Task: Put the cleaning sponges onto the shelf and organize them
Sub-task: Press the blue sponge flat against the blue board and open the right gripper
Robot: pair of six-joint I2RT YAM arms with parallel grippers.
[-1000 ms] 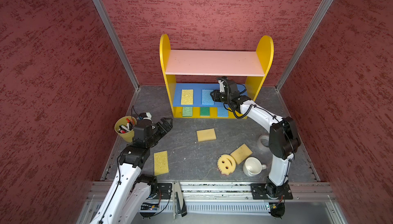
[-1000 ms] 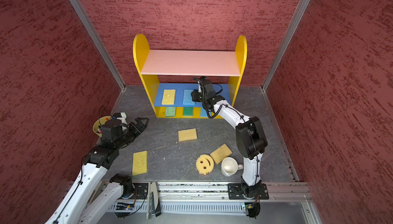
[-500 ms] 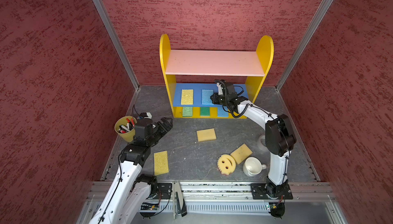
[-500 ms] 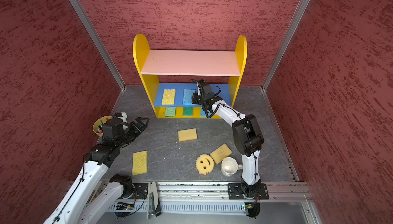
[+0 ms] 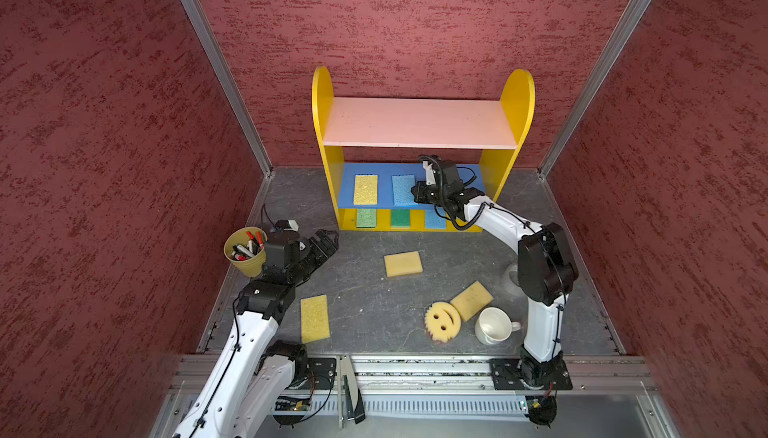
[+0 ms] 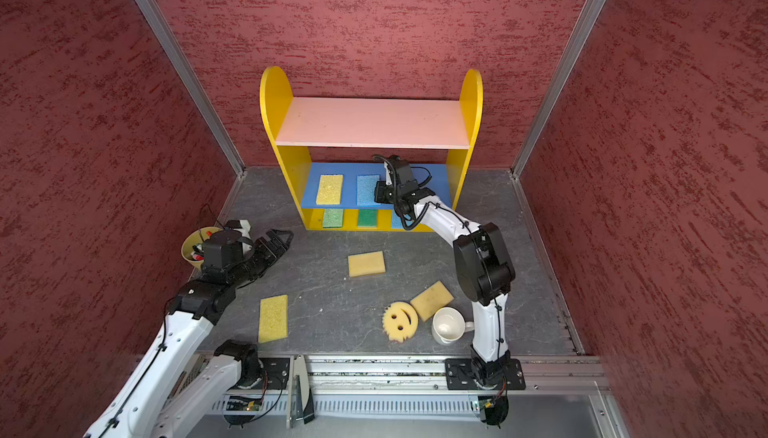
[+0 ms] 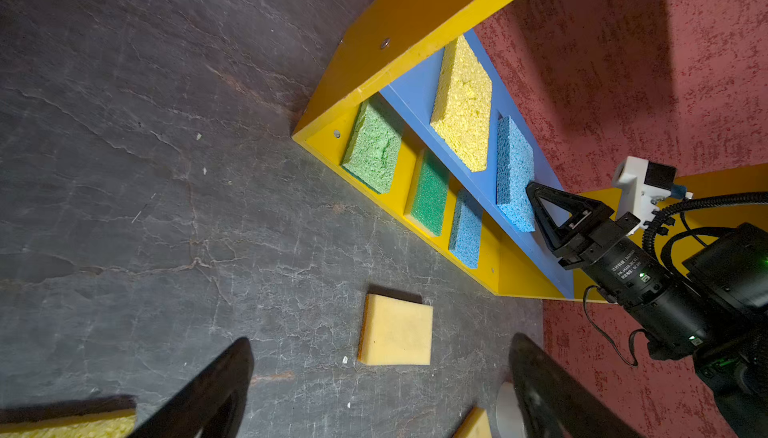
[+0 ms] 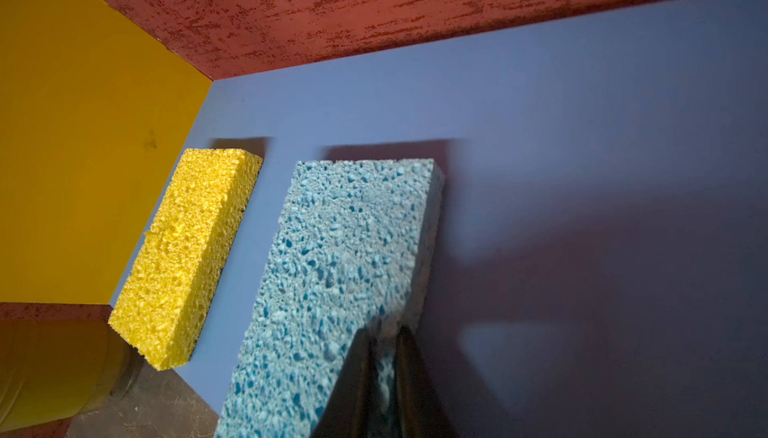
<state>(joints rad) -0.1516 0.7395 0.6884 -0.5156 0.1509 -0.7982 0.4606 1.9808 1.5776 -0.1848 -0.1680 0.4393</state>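
The shelf (image 5: 415, 122) stands at the back wall. On its blue middle board lie a yellow sponge (image 5: 365, 189) and a blue sponge (image 5: 403, 190). My right gripper (image 5: 416, 197) reaches in under the pink board; in the right wrist view its jaws (image 8: 384, 332) are shut on the near right edge of the blue sponge (image 8: 345, 249). The yellow base holds a light green (image 5: 366, 218), a dark green (image 5: 400, 218) and a blue sponge (image 5: 434, 220). On the floor lie two tan sponges (image 5: 403, 264) (image 5: 471, 300), a smiley sponge (image 5: 442, 320) and a yellow sponge (image 5: 315, 318). My left gripper (image 5: 328, 240) hovers open and holds nothing.
A white mug (image 5: 492, 326) stands beside the smiley sponge and touches the tan one near the right arm's base. A yellow cup of markers (image 5: 245, 255) sits by the left wall next to my left arm. Red walls close in three sides.
My right gripper has come down a little onto the blue sponge, and its jaws have closed. The left arm has barely moved.
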